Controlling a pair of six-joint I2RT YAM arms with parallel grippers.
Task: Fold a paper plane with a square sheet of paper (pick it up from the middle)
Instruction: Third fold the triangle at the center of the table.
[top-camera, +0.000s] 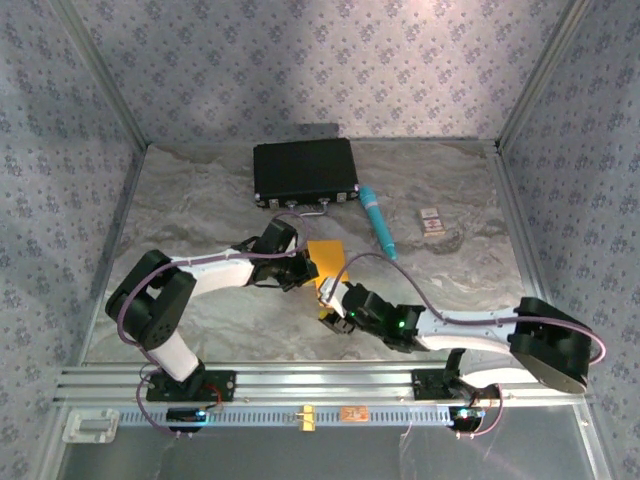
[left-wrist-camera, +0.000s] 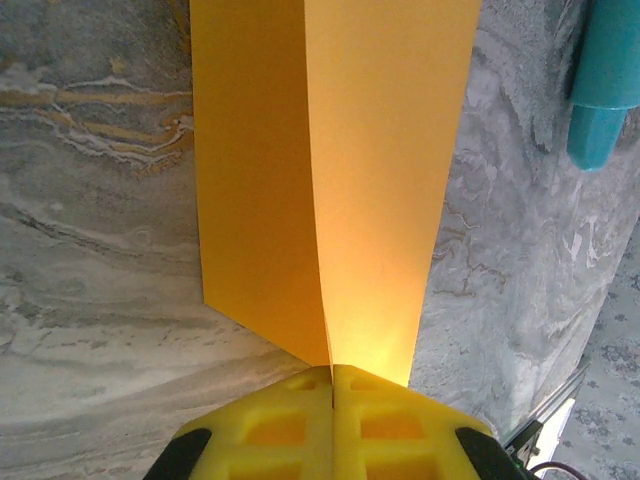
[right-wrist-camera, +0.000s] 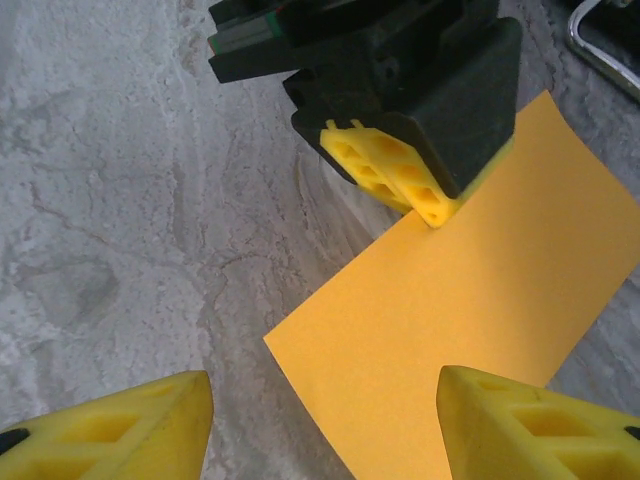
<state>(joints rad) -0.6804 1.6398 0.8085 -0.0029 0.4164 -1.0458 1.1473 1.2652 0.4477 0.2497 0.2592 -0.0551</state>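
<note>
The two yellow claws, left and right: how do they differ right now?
The left gripper is shut, its two halves pressed together; the right gripper is open and spread wide. The left gripper pinches the edge of the orange-yellow sheet of paper; the right gripper holds nothing and hangs over that sheet. Both are yellow with cut-out cells, and both are at the same sheet.

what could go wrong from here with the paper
The left end effector pinches the sheet only at its edge, on the crease; a tug could tear it or pull it free. The right end effector hangs open over a free corner; closing there may crumple it. The teal tube lies close and might get knocked.
</note>
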